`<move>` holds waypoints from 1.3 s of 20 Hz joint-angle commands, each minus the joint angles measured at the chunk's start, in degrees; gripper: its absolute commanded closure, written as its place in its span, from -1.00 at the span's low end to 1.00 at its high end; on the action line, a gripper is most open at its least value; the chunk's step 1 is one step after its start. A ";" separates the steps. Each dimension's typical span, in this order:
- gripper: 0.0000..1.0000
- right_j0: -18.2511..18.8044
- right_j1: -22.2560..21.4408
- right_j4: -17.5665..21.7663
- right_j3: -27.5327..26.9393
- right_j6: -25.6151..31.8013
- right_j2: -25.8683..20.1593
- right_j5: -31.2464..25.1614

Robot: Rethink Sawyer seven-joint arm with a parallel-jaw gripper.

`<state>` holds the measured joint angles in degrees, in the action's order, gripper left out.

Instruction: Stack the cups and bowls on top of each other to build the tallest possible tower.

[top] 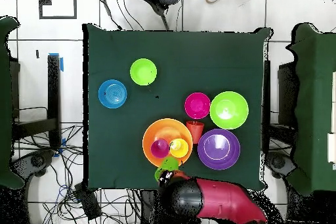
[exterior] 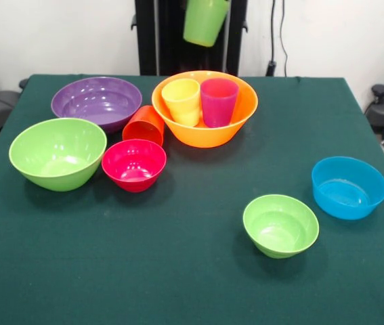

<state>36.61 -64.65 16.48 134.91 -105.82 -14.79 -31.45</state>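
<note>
On the surface [exterior: 178, 271], the large green bowl [exterior: 57, 153], purple bowl [exterior: 97, 102] and pink-red bowl [exterior: 134, 164] sit empty beside a tipped orange-red cup [exterior: 144, 124]. The orange bowl [exterior: 205, 128] holds upright yellow [exterior: 181, 101] and magenta [exterior: 218, 101] cups. The light green cup [exterior: 204, 20] hangs above; the fingers grip it. The small green [exterior: 280, 225] and blue [exterior: 349, 187] bowls are empty.

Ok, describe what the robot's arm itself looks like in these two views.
In the overhead view the arm is a thick, rounded body: a glossy red shell running to a black cylindrical joint. No markings can be made out on it. The gripper is partly hidden by the light green cup; the front view shows only dark upright structure behind that cup, with thin black cables hanging against the wall.
</note>
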 commanded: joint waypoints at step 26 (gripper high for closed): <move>1.00 15.31 7.06 -3.01 -11.51 4.66 -27.31 0.77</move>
<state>53.61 -63.56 10.43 126.52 -105.78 -38.69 -33.84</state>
